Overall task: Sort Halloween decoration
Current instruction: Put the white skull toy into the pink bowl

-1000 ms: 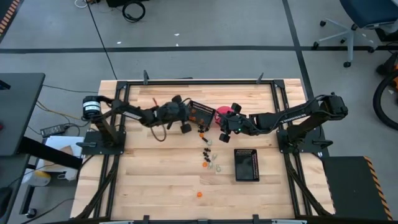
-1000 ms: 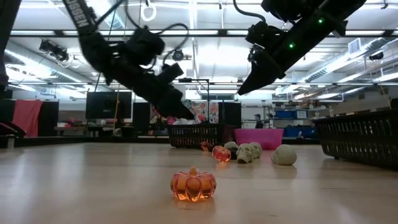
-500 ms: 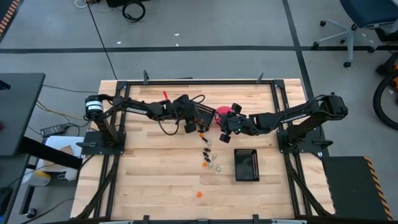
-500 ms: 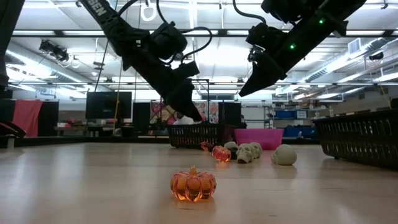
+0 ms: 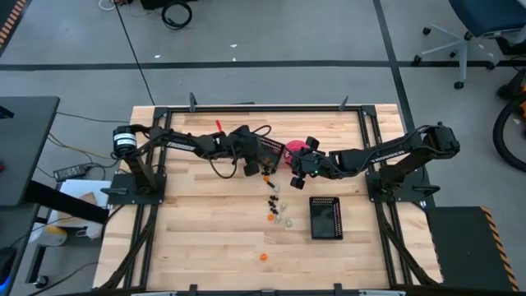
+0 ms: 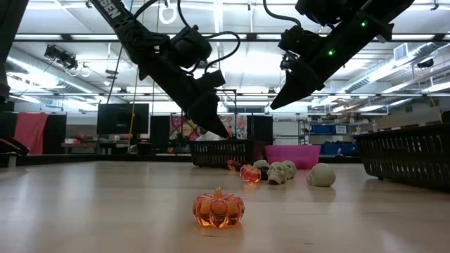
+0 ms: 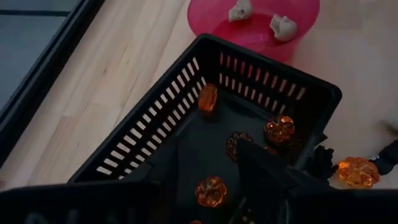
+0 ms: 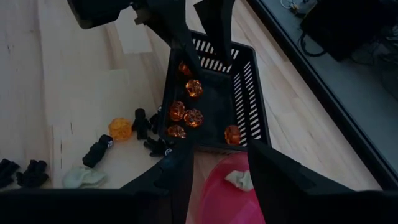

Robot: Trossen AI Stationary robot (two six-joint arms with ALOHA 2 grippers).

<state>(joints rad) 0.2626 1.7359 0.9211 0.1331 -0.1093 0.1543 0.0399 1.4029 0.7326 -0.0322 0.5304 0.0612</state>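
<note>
1. The left gripper [image 5: 253, 161] hangs over the mesh basket [image 5: 268, 149] at the far middle of the table [image 5: 205, 230]. Its fingers [image 7: 264, 168] are parted with nothing between them, pointing down into the basket.
2. That basket [image 7: 155, 137] holds several orange pumpkin trinkets [image 7: 279, 129]; one lies on its floor between the left fingers.
3. Just outside the basket's near wall lie another orange pumpkin [image 8: 120, 129] and a few black trinkets [image 8: 141, 122] on the bare wood.
4. A loose group of trinkets [image 5: 275, 207] trails from the basket toward the near side; in the low view the pale skulls [image 6: 280, 171] sit together beside an orange piece.
5. A single orange pumpkin [image 6: 219, 207] sits alone nearest the near edge, well apart from the rest.
6. The pink bowl [image 7: 255, 31] stands just right of the basket and holds two pale skulls [image 7: 283, 27].
7. The right gripper [image 5: 297, 164] hovers above the pink bowl, released and empty, with its fingers [image 8: 273, 171] apart.
8. A second mesh basket [image 5: 325, 217] lies to the right of the loose group, nearer than the right gripper.
</note>
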